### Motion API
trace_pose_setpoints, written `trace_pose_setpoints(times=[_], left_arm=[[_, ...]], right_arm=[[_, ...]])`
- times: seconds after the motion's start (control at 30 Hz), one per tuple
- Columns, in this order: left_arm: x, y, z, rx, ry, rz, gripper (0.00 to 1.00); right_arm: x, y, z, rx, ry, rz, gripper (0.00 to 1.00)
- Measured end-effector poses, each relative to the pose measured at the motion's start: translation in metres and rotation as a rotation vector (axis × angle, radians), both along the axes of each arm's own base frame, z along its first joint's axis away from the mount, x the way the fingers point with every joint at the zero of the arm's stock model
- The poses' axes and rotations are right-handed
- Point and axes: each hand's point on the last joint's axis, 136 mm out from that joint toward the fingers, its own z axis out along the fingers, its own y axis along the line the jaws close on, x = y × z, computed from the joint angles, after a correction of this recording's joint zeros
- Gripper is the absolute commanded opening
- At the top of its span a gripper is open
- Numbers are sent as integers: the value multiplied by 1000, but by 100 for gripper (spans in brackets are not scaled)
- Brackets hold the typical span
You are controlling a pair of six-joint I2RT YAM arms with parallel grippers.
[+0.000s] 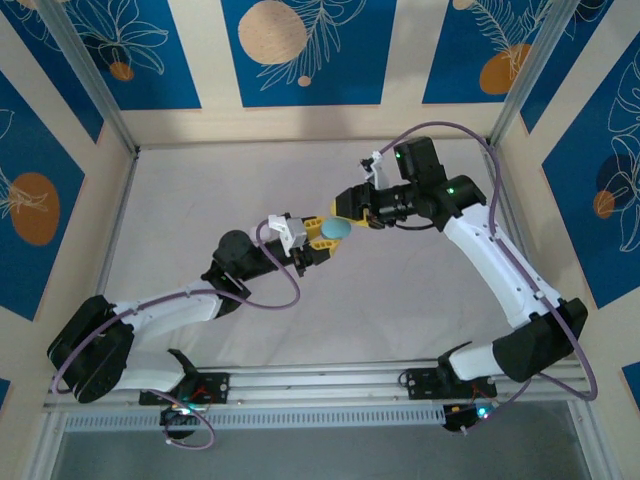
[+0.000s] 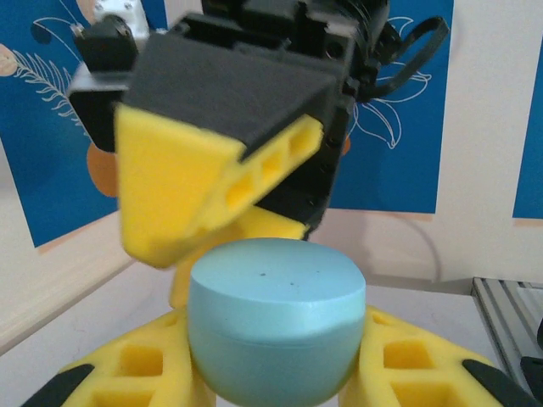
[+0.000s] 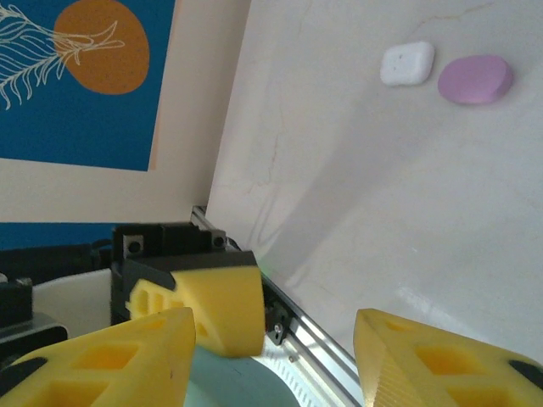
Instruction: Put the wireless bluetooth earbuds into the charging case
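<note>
A closed teal charging case (image 2: 276,314) is held in the air over the middle of the table, pinched at its sides by my left gripper (image 2: 276,343). From above, the case (image 1: 336,229) sits at the tip of the left gripper (image 1: 320,240). My right gripper (image 1: 346,210) meets it from the far right with its jaws half open. One right finger (image 2: 204,186) hangs just above the case lid. In the right wrist view the case (image 3: 242,386) lies low between the fingers of the open right gripper (image 3: 273,339). The earbuds are out of view.
A white case (image 3: 407,64) and a pink case (image 3: 475,79) lie side by side on the white tabletop (image 3: 356,186). An aluminium rail (image 1: 330,378) runs along the near edge by the arm bases. Blue patterned walls enclose the table.
</note>
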Motion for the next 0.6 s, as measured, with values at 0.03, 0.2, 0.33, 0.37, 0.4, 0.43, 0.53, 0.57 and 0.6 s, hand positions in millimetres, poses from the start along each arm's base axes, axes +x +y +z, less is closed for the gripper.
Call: trace_pose_setpoints(times=[0.03,0.2,0.33,0.37,0.4,0.43,0.53,0.57,0.6], left_arm=[[-1,0,0,1,0,-3,18],[-5,-3,1,-3,-2,-15,18],[-4,-2,5,-18,-11,-10,18],[-4,-2,6,-21,-14,-10,18],[-5,-2,7,-27,-15,-10,18],[-5,-2,8,-30,-16,-11,18],[-4,-2,8,-36,-14,-13,18],[-4,-3,7,-37,-11,-13,18],[-3,-3,7,-36,-8,-14,18]], right_arm=[[-2,-1,-1,5,-1,0,54],[-13,-11,3,95,-10,0,56],[-28,-19,7,201,8,19,55],[-31,-20,9,228,14,34,55],[-34,-19,11,255,22,54,56],[-36,-18,12,273,29,71,56],[-40,-14,15,311,46,107,57],[-41,-14,16,320,52,113,56],[-41,-13,16,326,56,116,56]])
